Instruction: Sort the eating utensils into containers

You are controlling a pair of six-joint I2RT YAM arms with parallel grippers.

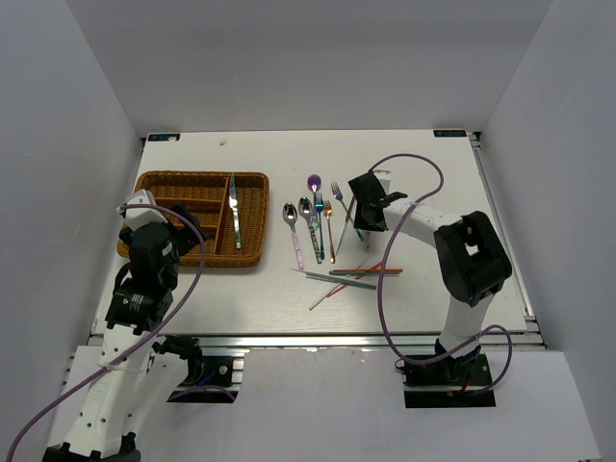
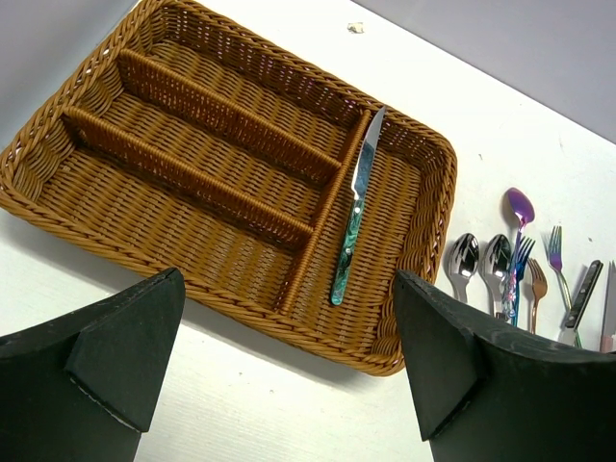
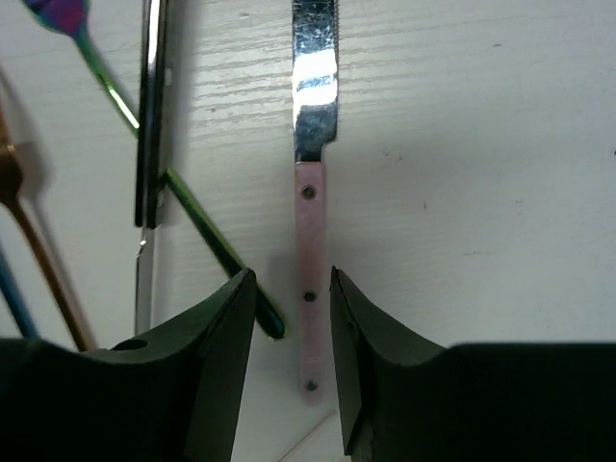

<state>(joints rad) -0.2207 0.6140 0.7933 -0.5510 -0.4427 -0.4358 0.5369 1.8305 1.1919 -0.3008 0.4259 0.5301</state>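
The brown wicker tray (image 1: 164, 180) lies at the left with one teal-handled knife (image 1: 234, 214) in its right-hand section; the left wrist view shows the tray (image 2: 221, 294) and that knife (image 2: 351, 226) too. My left gripper (image 2: 289, 322) is open and empty over the table at the tray's near edge (image 1: 178, 234). My right gripper (image 1: 369, 207) is closing, its jaws standing either side of a pink-handled knife (image 3: 310, 250) that lies flat on the table, with a small gap on each side. Spoons (image 1: 291, 217), forks (image 1: 328, 231) and chopsticks (image 1: 351, 274) lie between the arms.
Beside the pink-handled knife lie a green-handled fork (image 3: 192, 207), a black-handled knife (image 3: 151, 115) and a copper fork (image 3: 29, 241). A purple spoon (image 1: 314, 182) lies at the far end of the utensil row. The tray's three left sections (image 2: 192, 144) hold nothing.
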